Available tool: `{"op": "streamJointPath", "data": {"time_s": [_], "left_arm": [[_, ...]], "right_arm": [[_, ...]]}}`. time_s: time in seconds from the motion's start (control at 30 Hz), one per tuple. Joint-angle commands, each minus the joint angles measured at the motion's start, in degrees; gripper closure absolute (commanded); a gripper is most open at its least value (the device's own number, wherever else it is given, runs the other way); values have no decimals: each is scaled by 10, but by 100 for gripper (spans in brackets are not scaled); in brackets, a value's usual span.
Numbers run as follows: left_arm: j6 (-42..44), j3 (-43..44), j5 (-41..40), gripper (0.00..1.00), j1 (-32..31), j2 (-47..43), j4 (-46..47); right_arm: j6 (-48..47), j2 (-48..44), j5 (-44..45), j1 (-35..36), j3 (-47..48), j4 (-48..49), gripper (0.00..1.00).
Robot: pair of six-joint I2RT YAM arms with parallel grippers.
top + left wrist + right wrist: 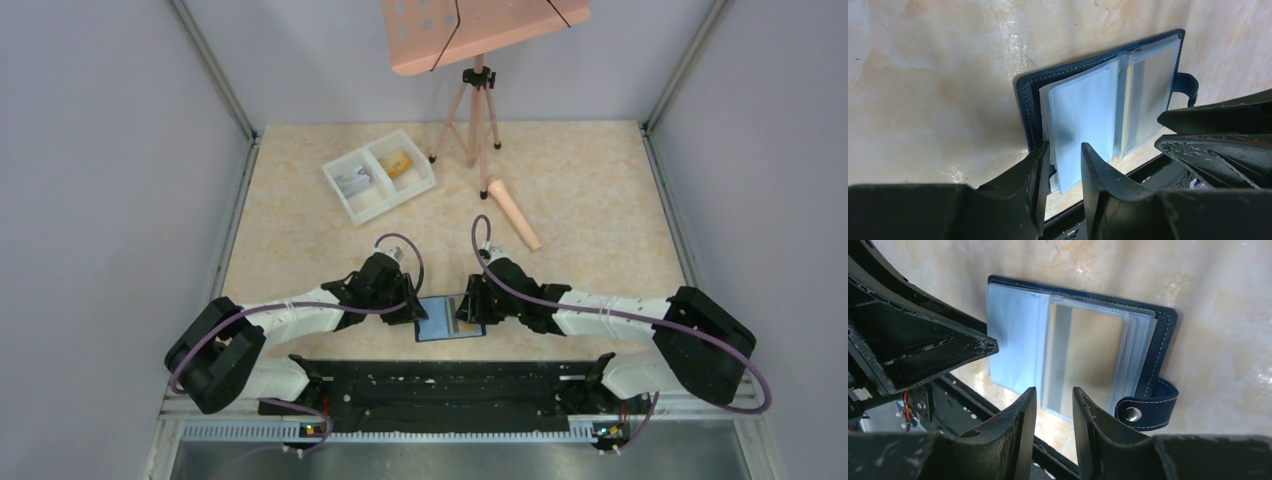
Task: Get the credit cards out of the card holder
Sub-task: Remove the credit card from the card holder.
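The holder [447,322] is lying open on the table [600,200], close to its near edge and between the two arms. The left fingers [1034,172] are standing parted over the bottom edge of the left clear sleeve [1083,115], clenching nothing. The right fingers [1023,415] are likewise parted over the right sleeve, where a tan card [1093,350] seems to be sitting. Two cards, yellow [403,162] and grey [352,182], are already lying in the tray [342,197].

Several things are threatening here. The sleeves are thin and slick, so fingers closing on the card are likely to be pinching plastic too and lifting the whole holder. With nothing pinning it, the holder could be sliding off the near edge. The arms are working very near each other and could be bumping. The loose sleeves could be flopping over the pocket.

No brand or writing is showing; the strap [1148,405] is bearing only a plain snap.
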Motion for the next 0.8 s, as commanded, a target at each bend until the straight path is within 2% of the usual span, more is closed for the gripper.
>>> {"op": "streamJointPath", "data": {"time_s": [0.0, 0.3, 0.77], "left_arm": [[-4, -7, 6, 65, 1, 2, 20], [-4, -10, 6, 66, 1, -2, 17], [-5, -9, 7, 66, 1, -2, 16]], "right_arm": [[16, -18, -17, -3, -7, 46, 67], [-4, -21, 43, -6, 7, -43, 67], [-21, -12, 55, -6, 17, -68, 67]]}}
